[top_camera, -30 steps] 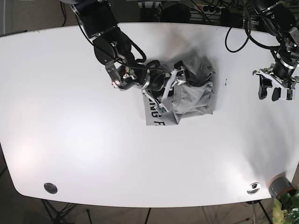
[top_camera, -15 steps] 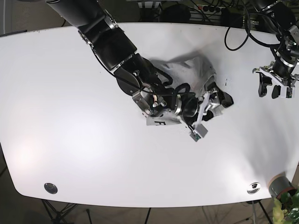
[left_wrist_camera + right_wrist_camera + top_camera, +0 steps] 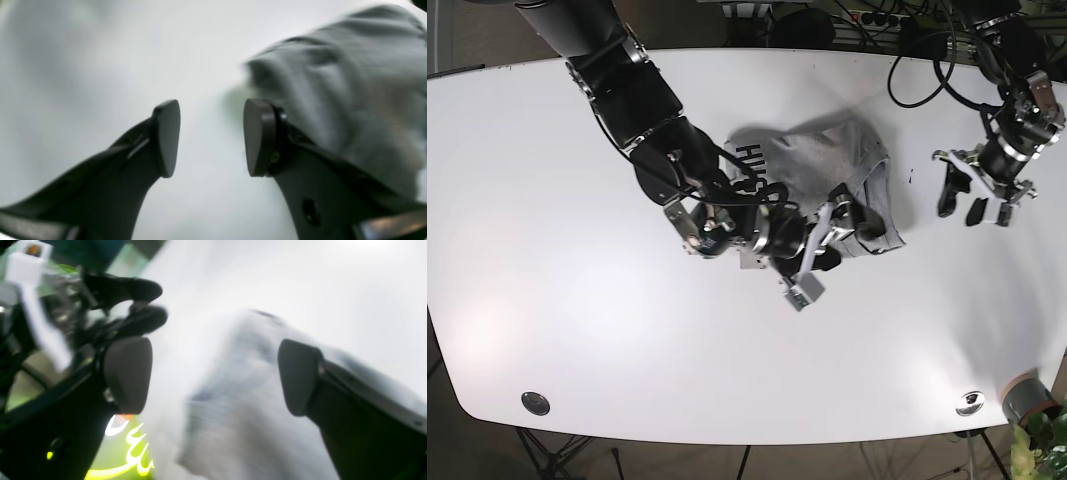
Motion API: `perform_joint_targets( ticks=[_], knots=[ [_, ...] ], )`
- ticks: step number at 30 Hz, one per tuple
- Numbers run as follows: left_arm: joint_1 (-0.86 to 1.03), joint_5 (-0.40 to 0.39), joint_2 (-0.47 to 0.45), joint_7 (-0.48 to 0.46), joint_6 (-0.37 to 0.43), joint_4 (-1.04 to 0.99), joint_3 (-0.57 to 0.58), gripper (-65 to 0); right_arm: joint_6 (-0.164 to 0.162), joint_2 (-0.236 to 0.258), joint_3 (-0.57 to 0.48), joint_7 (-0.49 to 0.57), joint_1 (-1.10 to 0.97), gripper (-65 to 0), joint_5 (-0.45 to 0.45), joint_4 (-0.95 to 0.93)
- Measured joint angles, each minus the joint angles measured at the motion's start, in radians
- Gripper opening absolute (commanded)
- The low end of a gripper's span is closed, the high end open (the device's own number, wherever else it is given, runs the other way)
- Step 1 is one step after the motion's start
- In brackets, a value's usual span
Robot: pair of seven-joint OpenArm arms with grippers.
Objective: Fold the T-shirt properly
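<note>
The grey T-shirt point(image 3: 827, 165) lies crumpled at the table's middle, black lettering showing on its upper left part. My right gripper point(image 3: 832, 238) hovers over the shirt's front edge. In the right wrist view its jaws point(image 3: 213, 373) stand open, with blurred grey cloth point(image 3: 247, 400) beneath the gap. My left gripper point(image 3: 962, 205) hovers over bare table to the right of the shirt, apart from it. The left wrist view shows it point(image 3: 210, 136) open and empty, the shirt point(image 3: 350, 90) at upper right behind one finger.
The white table point(image 3: 577, 300) has round metal fittings at its front left point(image 3: 535, 403) and front right point(image 3: 970, 403). A grey pot with a plant point(image 3: 1030, 398) stands past the front right corner. Black cables point(image 3: 917, 75) hang over the back edge.
The right arm drew back to the left across the shirt, which now shows lettering at its upper left. The left gripper moved left and down, closer to the shirt.
</note>
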Motion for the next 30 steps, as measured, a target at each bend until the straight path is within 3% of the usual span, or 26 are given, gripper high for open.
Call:
perform_joint_targets(
  ticks=[4, 8, 9, 14, 16, 19, 22, 25, 27, 30],
  knots=[
    [-0.010, -0.009, 0.001, -0.010, -0.006, 0.008, 0.054, -36.3, -0.013, 0.018, 0.092, 0.016, -0.031, -34.6, -0.003, 0.002],
    [-0.006, 0.059, 0.000, 0.002, 0.040, 0.035, 0.174, -32.1, -0.003, 0.054, 0.175, -0.002, -0.058, -53.9, 0.003, -0.003],
    [-0.008, 0.072, 0.012, 0.006, 0.051, 0.050, 0.213, -31.0, -0.007, 0.065, 0.193, 0.001, -0.060, -55.5, -0.006, -0.006],
    [-0.007, 0.119, 0.072, -0.015, 0.126, 0.102, 0.312, -27.4, 0.001, 0.100, 0.210, 0.022, -0.039, -56.1, -0.023, -0.045],
    [-0.008, 0.169, 0.099, -0.010, 0.140, 0.095, 0.349, -27.4, -0.012, 0.093, 0.208, 0.013, -0.015, -56.3, -0.114, -0.106],
    [0.010, 0.207, 0.122, -0.007, 0.143, 0.097, 0.385, -27.4, -0.019, 0.058, 0.206, 0.003, -0.002, -56.3, -0.244, -0.150],
    [0.053, 0.240, 0.142, -0.011, 0.141, 0.108, 0.407, -27.4, 0.018, 0.004, 0.205, 0.024, 0.003, -56.3, -0.377, -0.182],
    [0.074, 0.249, 0.157, 0.006, 0.130, 0.107, 0.409, -27.6, 0.006, -0.040, 0.206, 0.072, 0.014, -56.3, -0.503, -0.257],
    [0.079, 0.248, 0.151, -0.007, 0.131, 0.107, 0.406, -27.6, 0.006, -0.053, 0.209, 0.118, 0.013, -56.3, -0.558, -0.284],
    [0.110, 0.253, 0.143, -0.013, 0.139, 0.108, 0.384, -27.8, 0.010, -0.068, 0.207, 0.172, 0.014, -56.3, -0.572, -0.327]
  ],
)
